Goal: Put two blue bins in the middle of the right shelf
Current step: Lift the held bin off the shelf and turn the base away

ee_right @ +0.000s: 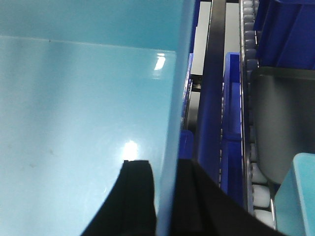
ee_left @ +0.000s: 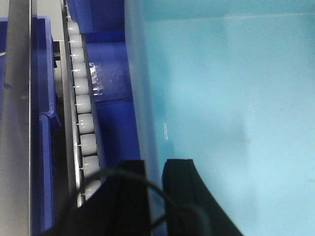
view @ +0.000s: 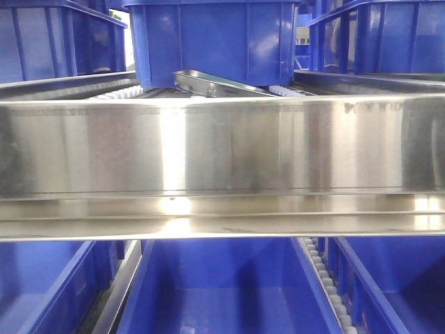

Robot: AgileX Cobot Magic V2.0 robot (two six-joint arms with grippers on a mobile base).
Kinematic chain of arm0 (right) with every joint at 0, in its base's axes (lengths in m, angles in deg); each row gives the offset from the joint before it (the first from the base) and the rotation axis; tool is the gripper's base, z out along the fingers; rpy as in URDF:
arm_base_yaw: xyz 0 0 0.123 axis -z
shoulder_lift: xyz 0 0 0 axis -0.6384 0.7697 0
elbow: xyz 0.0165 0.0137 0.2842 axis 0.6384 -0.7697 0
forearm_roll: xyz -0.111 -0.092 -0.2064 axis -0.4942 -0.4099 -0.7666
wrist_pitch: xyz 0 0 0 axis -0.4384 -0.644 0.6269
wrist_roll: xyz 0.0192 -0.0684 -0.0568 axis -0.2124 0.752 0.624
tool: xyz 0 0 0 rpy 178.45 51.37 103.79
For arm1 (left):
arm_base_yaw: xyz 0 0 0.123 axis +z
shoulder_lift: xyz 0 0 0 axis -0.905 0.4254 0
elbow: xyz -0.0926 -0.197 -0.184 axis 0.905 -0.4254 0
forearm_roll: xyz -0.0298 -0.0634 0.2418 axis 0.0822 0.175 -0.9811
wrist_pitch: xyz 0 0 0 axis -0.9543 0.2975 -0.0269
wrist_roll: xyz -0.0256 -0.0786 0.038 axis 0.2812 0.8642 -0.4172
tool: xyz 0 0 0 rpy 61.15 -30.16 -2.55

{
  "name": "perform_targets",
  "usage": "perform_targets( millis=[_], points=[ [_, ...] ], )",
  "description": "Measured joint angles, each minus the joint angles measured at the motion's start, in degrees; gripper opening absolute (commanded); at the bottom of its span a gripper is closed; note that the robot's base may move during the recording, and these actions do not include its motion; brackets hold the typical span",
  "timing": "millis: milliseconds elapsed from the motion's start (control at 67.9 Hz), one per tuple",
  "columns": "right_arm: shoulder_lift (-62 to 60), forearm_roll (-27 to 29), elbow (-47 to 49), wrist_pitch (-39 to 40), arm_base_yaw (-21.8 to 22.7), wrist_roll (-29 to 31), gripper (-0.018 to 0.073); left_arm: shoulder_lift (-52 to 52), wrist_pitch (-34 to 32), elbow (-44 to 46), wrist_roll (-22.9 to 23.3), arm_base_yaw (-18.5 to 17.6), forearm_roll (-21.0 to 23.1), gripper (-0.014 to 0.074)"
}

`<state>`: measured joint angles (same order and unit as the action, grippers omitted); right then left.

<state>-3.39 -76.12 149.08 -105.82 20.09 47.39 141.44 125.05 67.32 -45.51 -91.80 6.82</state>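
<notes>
A pale sky-blue bin (ee_left: 231,108) fills the left wrist view, seen from inside. My left gripper (ee_left: 155,166) is shut on its left wall, one black finger (ee_left: 132,196) outside and one inside. In the right wrist view the same pale blue bin (ee_right: 74,108) fills the left side. My right gripper (ee_right: 165,164) is shut on its right wall, with one finger (ee_right: 139,196) inside the bin. The corner of another pale blue bin (ee_right: 299,196) shows at the lower right. Neither gripper nor a pale bin appears in the front view.
A wide stainless shelf beam (view: 222,149) crosses the front view. Royal-blue crates (view: 215,42) stand above it, and more crates (view: 215,292) lie below. White roller tracks (ee_left: 81,113) run beside the bin. A grey bin (ee_right: 285,123) sits to the right, behind rollers (ee_right: 260,196).
</notes>
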Motion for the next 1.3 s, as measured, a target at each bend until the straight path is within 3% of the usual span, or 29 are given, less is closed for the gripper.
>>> perform_targets(
  millis=[795,1296],
  points=[
    [0.0,0.0,0.1,0.0,0.0,0.0,-0.0153,0.0,0.1,0.0,0.0,-0.1,0.0,-0.0111],
    [0.0,-0.9,0.2,1.4,0.1,-0.1,-0.0153,0.0,-9.0,0.0,-0.2,-0.1,-0.5,-0.0111]
  ],
)
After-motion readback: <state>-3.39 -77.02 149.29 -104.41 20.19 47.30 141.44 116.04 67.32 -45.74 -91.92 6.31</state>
